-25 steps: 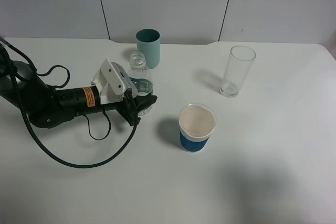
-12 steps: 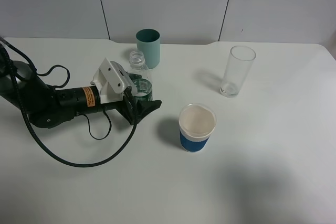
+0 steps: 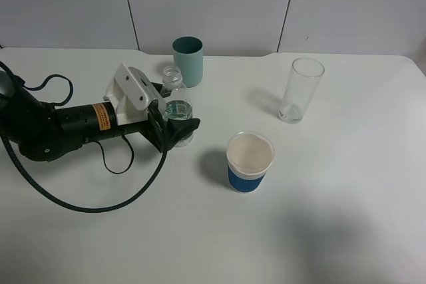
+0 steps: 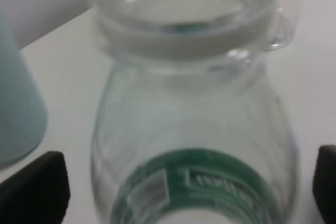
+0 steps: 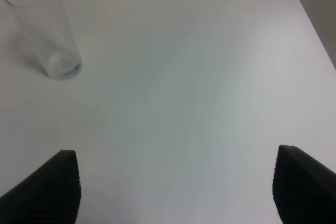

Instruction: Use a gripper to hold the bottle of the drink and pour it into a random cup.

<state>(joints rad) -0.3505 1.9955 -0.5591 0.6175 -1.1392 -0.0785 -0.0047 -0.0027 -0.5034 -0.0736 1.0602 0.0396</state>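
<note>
- Two hands belong to this robot, but only the left hand is at work; its arm lies low across the table so the black jaws flank the bottle at its label band, the firmest part of a thin plastic wall.
- The jaws stand on either side of the bottle, one in front and one behind as the high camera sees it, and have opened, no longer closed on it; the wrist view shows small gaps beside the label.
- The bottle stands upright on the table, just in front of the teal cup and near it (the open neck makes any tilt risky before it is over a rim).
- A little clear drink shows low in the bottle.
- The paper cup and the tall glass stand well apart to the right, leaving room to lift.
- The right hand hangs over bare table, jaws wide apart and holding nothing.
</note>
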